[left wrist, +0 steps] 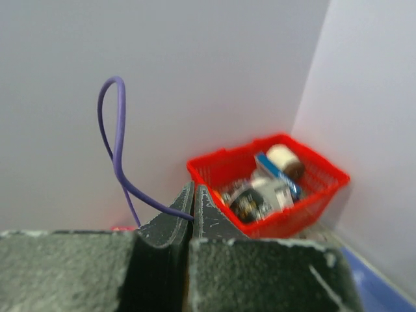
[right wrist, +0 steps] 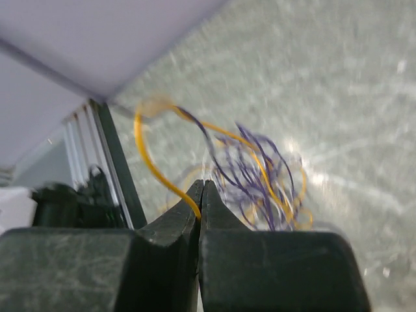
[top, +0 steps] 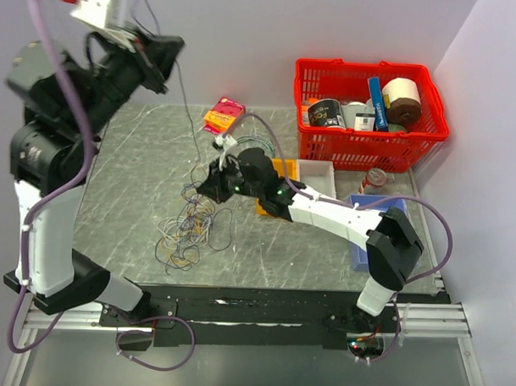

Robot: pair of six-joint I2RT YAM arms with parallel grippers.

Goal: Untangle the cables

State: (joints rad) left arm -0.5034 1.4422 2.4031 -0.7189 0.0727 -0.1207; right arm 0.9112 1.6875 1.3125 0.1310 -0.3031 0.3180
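Observation:
The cables (top: 191, 226) lie as a loose bunch of yellow, orange, white and dark purple strands on the grey table, left of centre. My left gripper (top: 159, 52) is raised high at the back left. It is shut on a purple strand (left wrist: 117, 153), which loops up from the closed jaws (left wrist: 193, 198), and a thin strand hangs from it to the bunch. My right gripper (top: 209, 188) is raised above the bunch's upper edge. It (right wrist: 202, 193) is shut on a yellow strand (right wrist: 151, 162), with purple and yellow loops (right wrist: 260, 175) just beyond the fingertips.
A red basket (top: 430, 127) with cans and boxes stands at the back right. An orange-pink packet (top: 223, 116) lies behind the bunch. A white tray (top: 316, 171), an orange block (top: 283, 167), a can (top: 375, 178) and a blue box (top: 378, 202) sit on the right.

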